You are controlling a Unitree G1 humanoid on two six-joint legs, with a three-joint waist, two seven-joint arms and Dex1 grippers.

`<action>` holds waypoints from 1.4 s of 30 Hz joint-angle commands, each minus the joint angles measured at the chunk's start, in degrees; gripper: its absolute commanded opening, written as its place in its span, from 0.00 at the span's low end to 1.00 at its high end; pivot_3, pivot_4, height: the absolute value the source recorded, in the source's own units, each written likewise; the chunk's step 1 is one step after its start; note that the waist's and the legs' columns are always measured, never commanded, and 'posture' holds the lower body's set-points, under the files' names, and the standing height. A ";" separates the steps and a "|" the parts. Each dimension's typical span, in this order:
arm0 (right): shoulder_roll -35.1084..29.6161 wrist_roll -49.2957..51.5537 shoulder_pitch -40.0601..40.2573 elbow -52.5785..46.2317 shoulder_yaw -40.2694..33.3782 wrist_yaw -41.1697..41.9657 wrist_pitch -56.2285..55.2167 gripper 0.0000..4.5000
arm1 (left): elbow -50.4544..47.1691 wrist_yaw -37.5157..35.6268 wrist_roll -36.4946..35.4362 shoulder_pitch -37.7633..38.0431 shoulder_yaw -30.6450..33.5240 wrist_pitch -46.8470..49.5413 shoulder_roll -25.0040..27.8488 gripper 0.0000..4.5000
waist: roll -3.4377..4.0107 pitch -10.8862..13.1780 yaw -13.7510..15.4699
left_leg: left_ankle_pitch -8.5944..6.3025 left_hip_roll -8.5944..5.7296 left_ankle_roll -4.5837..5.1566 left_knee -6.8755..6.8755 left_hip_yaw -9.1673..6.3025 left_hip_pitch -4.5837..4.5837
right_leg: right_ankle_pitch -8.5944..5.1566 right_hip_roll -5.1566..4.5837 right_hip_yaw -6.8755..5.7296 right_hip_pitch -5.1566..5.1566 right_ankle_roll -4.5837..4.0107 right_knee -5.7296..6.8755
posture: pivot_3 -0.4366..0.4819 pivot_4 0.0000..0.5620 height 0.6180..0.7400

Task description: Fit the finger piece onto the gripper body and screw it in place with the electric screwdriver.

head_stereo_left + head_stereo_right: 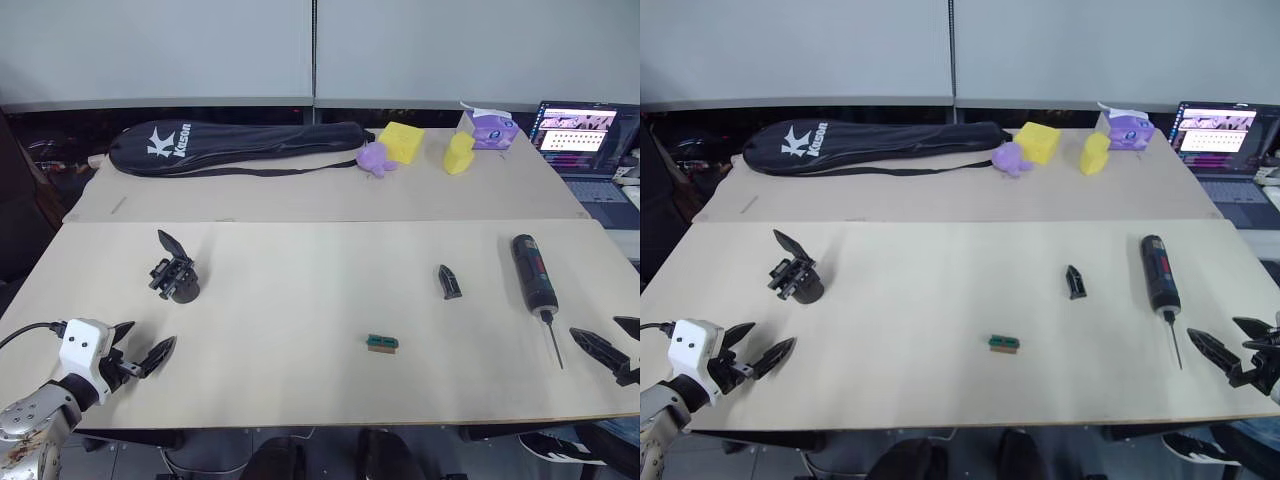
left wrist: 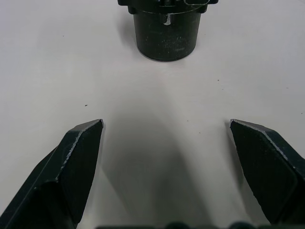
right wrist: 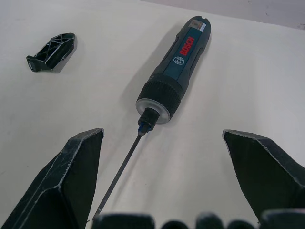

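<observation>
the bench (image 1: 300,300) is wide and pale, and the things on it lie well apart. the body (image 1: 176,272) sits on the left side of the bench, with its round base down and one black pointed finger sticking up and back. the left pincer (image 1: 140,348) is near the front left edge, just in front of the body and not touching it. its two black fingers (image 2: 78,152) are spread apart with nothing between them, and the left wrist view shows the round base of the body straight ahead of the gap. the finger piece (image 1: 449,282) lies flat on the right half of the bench, alone. the screwdriver (image 1: 530,273) lies to the right of the finger piece, near it but not touching. its thick black handle points to the back of the bench and its thin metal bit (image 1: 552,342) points to the front edge. the right pincer (image 1: 612,345) is at the front right corner, just beside the tip of the bit. its fingers are spread apart too and hold nothing. in the right wrist view the bit runs down toward the gap between them. a small green block (image 1: 382,342) lies near the middle front of the bench. at the back lie a long black bag (image 1: 235,146), some yellow blocks (image 1: 402,141), a purple toy (image 1: 375,158) and a purple box (image 1: 490,127). a laptop (image 1: 585,140) stands open at the back right.
</observation>
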 commanded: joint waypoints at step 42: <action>1.31 12.62 -16.13 -38.41 25.33 -3.97 12.84 1.00 | 13.29 7.65 6.16 -28.68 -14.25 -6.42 -10.79 0.53 | 0.09 0.25 1.68 | -0.04 -0.14 -0.03 0.29 -0.09 -0.51 | 0.52 0.00 -0.62 -0.18 0.20 -0.40 | 0.48 0.27 0.86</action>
